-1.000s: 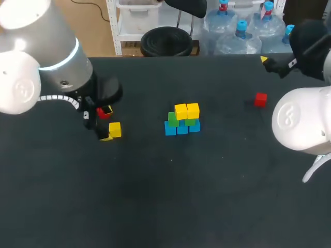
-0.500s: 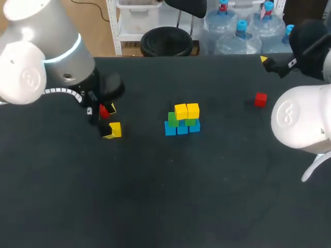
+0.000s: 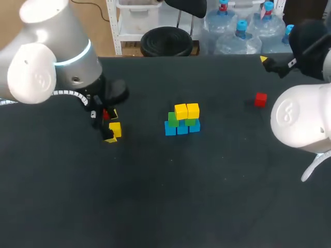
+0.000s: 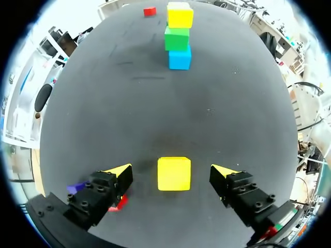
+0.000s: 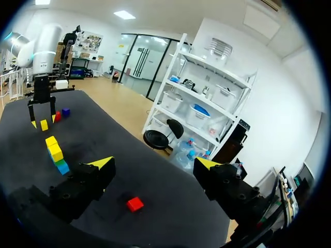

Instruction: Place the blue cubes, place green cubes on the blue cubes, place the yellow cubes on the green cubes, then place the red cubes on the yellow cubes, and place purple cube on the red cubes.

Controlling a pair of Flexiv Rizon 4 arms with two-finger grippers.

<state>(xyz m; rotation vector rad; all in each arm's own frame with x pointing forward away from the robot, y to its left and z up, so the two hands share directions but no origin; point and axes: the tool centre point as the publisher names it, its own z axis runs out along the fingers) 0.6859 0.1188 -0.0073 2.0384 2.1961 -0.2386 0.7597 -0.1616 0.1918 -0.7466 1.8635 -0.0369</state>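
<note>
Matte black tabletop [image 3: 207,196]. Left gripper [image 4: 172,171] is hovering with jaws spread; a loose yellow cube [image 4: 174,174] is lying between the tips, untouched. The part-built stack [image 3: 182,120] is standing mid-table, well apart. The cube is looking light, rigid and smooth, so pinch two opposite flat sides squarely. Right gripper [image 5: 155,163] is hanging with jaws spread, empty.

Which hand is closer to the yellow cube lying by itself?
Left. The left hand straddles the yellow cube, open, a gap each side; the right hand hangs far off, beyond the stack.
</note>
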